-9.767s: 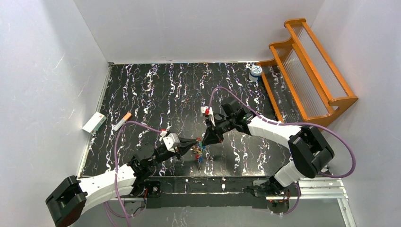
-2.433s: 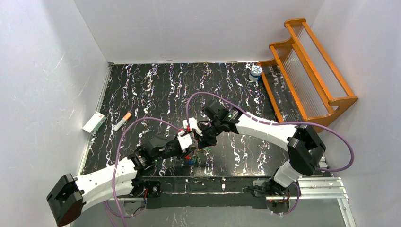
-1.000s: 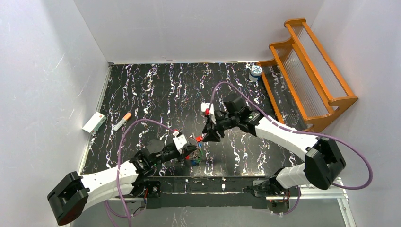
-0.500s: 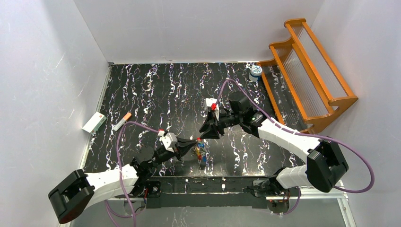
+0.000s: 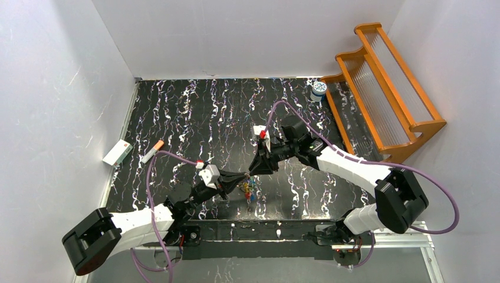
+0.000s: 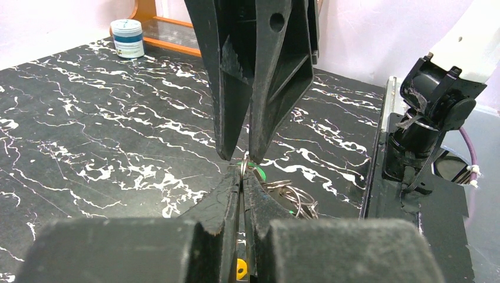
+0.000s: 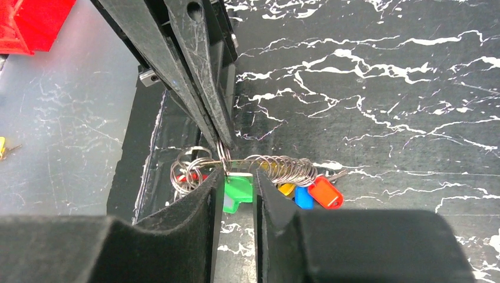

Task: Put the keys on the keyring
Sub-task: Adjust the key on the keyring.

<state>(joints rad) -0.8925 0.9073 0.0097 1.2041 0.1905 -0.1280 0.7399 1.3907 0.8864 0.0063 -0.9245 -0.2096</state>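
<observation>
The keyring (image 7: 262, 159) is a thin wire loop with several small rings bunched along it. My left gripper (image 6: 242, 177) is shut on it, holding it well above the table (image 5: 194, 118). Red-orange (image 7: 325, 192), blue (image 7: 303, 197) and yellow (image 7: 286, 188) keys hang from it. My right gripper (image 7: 239, 177) meets the left one tip to tip, and its fingers (image 6: 227, 118) come in from above in the left wrist view. Its jaws stand a tag's width apart, closing on the green key (image 7: 237, 191) right at the ring. From above, the bunch of keys (image 5: 249, 190) dangles below both grippers (image 5: 246, 175).
A white-and-blue jar (image 5: 319, 88) stands at the back right beside an orange wooden rack (image 5: 383, 88). A white box (image 5: 117, 152) and an orange-tipped white stick (image 5: 152, 151) lie at the left edge. The arms' black base rail (image 5: 259, 227) runs along the near edge.
The right jaws have narrowed onto the green key. Over the last second the left gripper swung out to meet the right one, with the ring still in it.
</observation>
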